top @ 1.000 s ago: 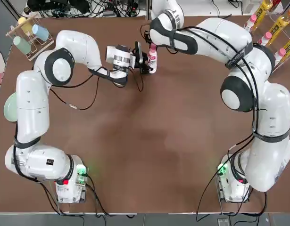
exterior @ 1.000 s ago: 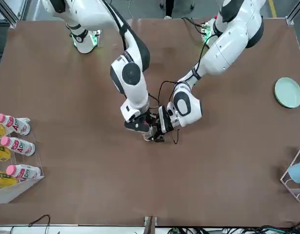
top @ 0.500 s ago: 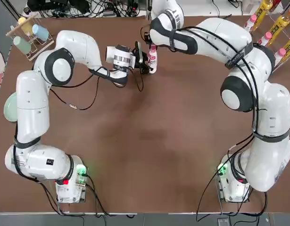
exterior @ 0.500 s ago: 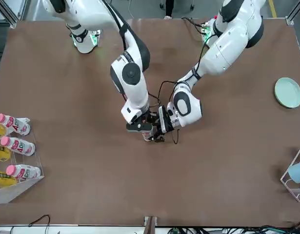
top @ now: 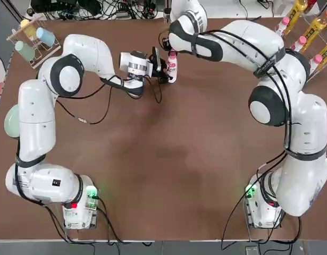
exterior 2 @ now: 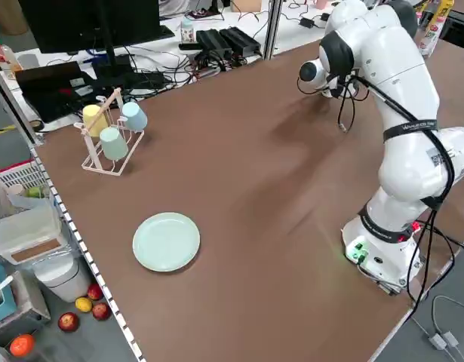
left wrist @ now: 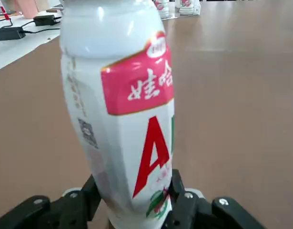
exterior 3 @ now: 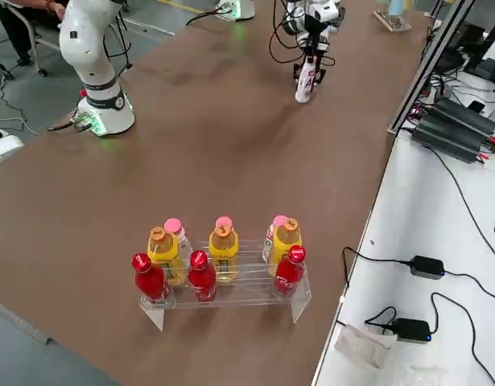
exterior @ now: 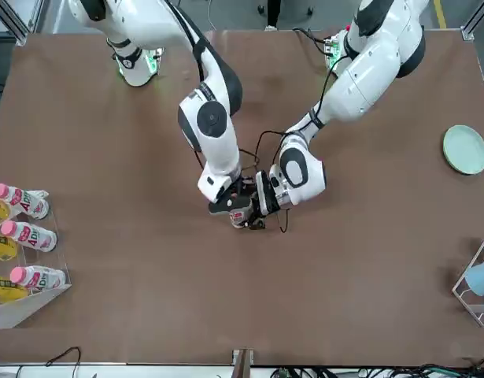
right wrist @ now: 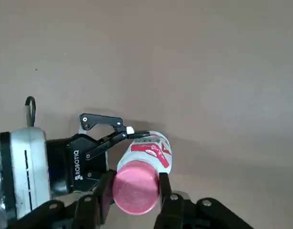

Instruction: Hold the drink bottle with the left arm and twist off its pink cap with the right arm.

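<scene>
Top view: the drink bottle [top: 172, 69] is held upright above the brown surface [top: 168, 159] at 12 o'clock, far from both bases. It is clamped low on its body by the left gripper [top: 164, 69], reaching in from 9 o'clock.

Front view: the right gripper [exterior: 235, 206] is positioned directly over the bottle.

Left wrist view: black fingers [left wrist: 182, 200] are pressed against both sides of the bottle's base.

Right wrist view: the pink cap [right wrist: 135, 187] is clamped between the right gripper's fingers [right wrist: 165, 191].
</scene>
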You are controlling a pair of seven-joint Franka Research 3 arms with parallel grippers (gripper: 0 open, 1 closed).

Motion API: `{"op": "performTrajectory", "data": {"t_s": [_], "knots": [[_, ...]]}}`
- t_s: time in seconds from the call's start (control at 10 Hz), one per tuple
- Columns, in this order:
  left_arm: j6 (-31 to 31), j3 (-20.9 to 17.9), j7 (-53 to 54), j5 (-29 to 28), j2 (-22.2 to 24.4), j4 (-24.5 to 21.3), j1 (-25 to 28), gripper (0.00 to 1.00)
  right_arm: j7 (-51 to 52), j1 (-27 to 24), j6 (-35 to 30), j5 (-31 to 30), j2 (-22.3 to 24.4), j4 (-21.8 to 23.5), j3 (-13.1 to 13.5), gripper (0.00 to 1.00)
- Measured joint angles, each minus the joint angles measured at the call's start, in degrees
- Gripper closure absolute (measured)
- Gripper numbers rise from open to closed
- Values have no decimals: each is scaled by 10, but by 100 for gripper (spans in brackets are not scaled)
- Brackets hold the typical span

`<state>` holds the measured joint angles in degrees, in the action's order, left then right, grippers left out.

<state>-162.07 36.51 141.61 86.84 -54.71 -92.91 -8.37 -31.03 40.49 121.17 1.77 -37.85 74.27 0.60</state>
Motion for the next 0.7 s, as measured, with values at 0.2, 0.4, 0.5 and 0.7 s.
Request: {"op": "performTrajectory", "data": {"t_s": [0.2, 0.4, 0.5, 0.7], "knots": [[0, 0, 0, 2, -1, 1, 0, 40, 40, 0, 0, 0, 0, 0, 0, 56], [0, 0, 0, 2, -1, 2, -1, 40, 78, -1, 0, 0, 0, 0, 0, 56], [0, 0, 0, 2, -1, 2, -1, 40, 94, -1, 0, 0, 0, -1, 0, 56], [0, 0, 0, 3, -2, 3, -1, 40, 135, -2, 0, 1, 0, -1, 0, 56]]}}
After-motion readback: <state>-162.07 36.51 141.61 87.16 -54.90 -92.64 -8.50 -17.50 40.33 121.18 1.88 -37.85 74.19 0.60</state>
